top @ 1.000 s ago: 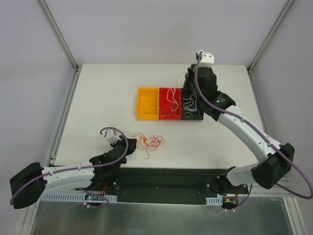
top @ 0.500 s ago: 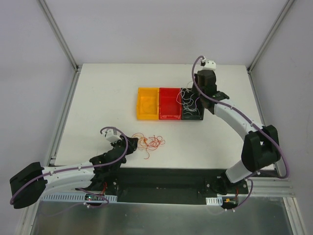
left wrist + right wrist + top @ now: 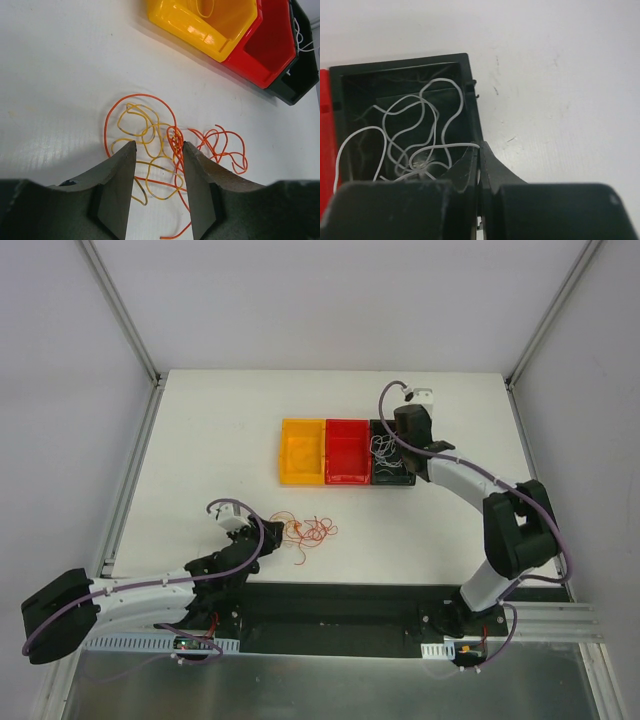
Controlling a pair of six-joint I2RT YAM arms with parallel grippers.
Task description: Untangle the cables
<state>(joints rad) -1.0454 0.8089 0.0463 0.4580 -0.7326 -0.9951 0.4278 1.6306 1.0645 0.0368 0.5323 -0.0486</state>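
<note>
A tangle of red-orange and yellow cables [image 3: 306,531] lies on the white table near the front; in the left wrist view it [image 3: 165,145] spreads between and beyond my fingers. My left gripper [image 3: 268,538] is open, low over the tangle's near side, its fingertips [image 3: 127,150] astride yellow and orange loops. My right gripper [image 3: 393,445] is at the black bin [image 3: 392,480]. It is shut on the end of a white cable [image 3: 465,146] at the bin's right wall [image 3: 470,85]. Several white cables [image 3: 420,125] lie curled inside that bin.
Three bins stand in a row mid-table: yellow [image 3: 302,452], red [image 3: 347,455], black. In the left wrist view the yellow bin [image 3: 200,30] holds a yellow loop, with the red bin [image 3: 265,50] beside it. Metal frame posts rise at the table's far corners.
My right arm has swung down from high above the bins to the black bin, and the white cable now lies in it. The left arm has not moved.
</note>
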